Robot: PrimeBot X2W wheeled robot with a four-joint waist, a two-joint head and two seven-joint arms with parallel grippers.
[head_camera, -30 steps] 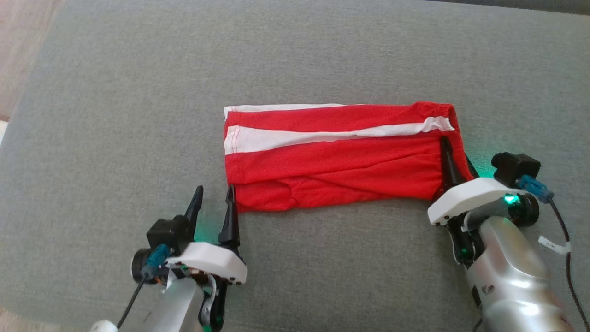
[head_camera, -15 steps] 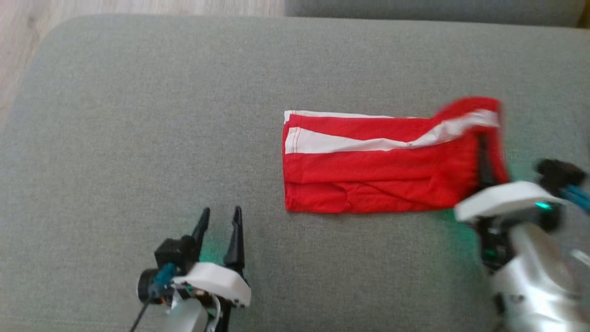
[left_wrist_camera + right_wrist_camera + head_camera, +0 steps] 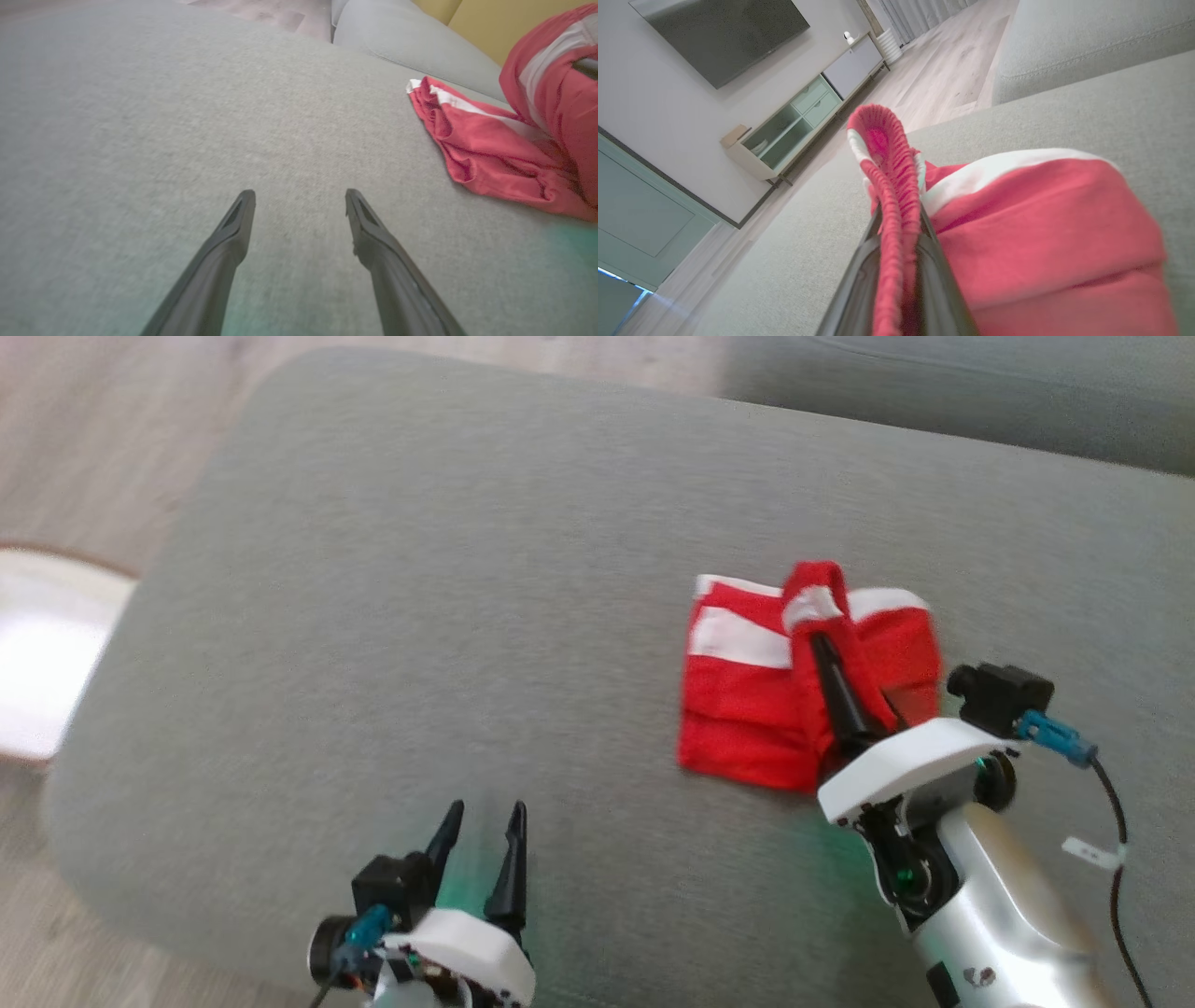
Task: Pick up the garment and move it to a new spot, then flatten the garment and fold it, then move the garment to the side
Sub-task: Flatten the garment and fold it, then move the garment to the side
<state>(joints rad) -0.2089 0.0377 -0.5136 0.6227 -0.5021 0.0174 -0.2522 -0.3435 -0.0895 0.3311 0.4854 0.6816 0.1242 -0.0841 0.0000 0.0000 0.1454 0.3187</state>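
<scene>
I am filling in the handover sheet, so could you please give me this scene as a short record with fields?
surface: grey cushion
garment: red with white stripes, bunched, on the cushion's right part
right gripper: shut on the waistband, that end raised and doubled over the rest
left gripper: open, over bare cushion, apart from the garment
fold: uneven, lower part resting on the cushion
</scene>
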